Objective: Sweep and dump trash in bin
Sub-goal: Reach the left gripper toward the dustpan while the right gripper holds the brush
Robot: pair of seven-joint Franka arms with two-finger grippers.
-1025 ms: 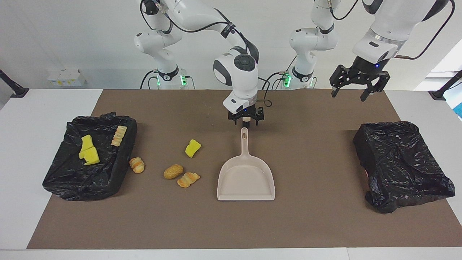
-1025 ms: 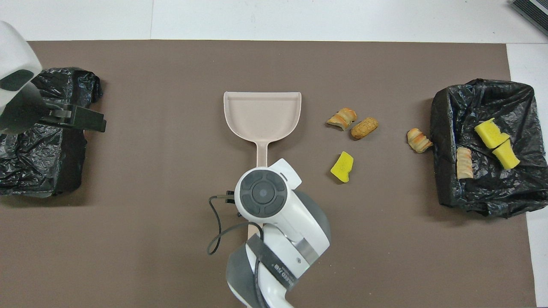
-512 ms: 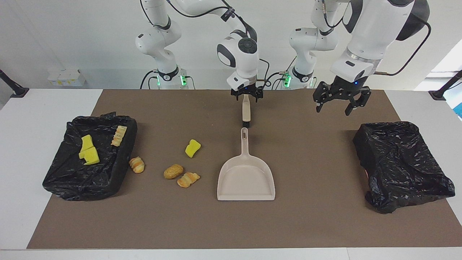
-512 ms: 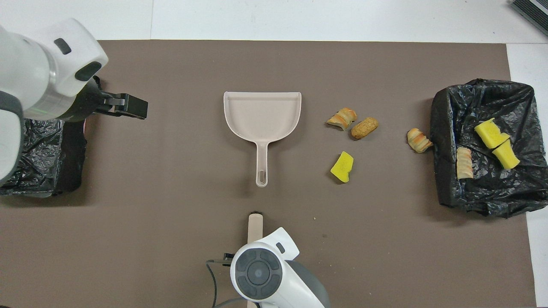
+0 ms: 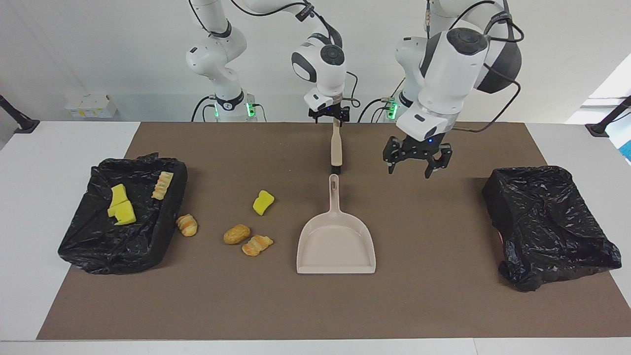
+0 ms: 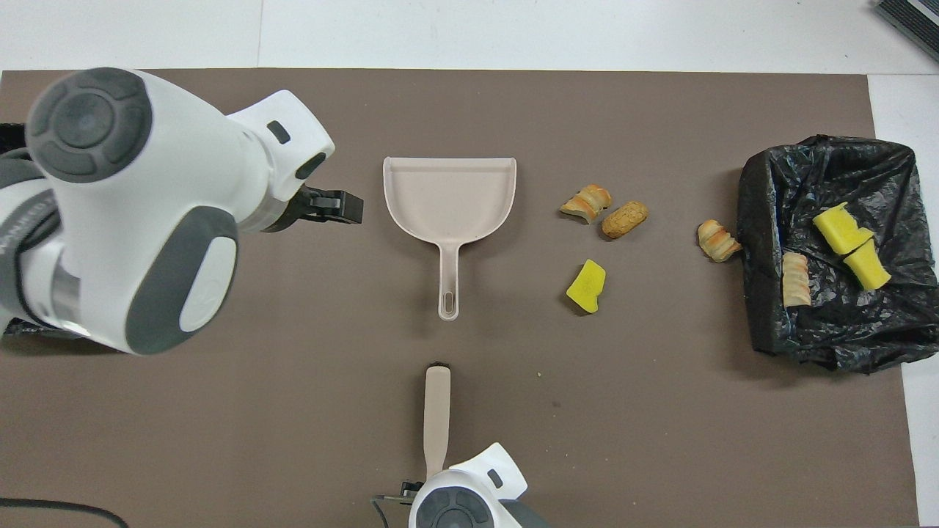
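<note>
On the brown-matted bench (image 5: 443, 305), sets the right gripper (image 5: 329, 117) open-fingered at the brush (image 5: 336, 148) handle for sweeping, hangs the left gripper (image 5: 413, 170) open over the mat beside the dustpan (image 5: 335, 246), shows trash (image 5: 236, 234) partly beside, partly inside the bin (image 5: 79, 246).

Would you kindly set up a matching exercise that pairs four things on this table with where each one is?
A dustpan
B brush
C two yellow sponge pieces
D left gripper

1 in the black-lined bin
2 up over bare mat, open
3 mid-mat, handle toward the robots
4 lying nearer to the robots than the dustpan

Pairs: A-3, B-4, C-1, D-2
</note>
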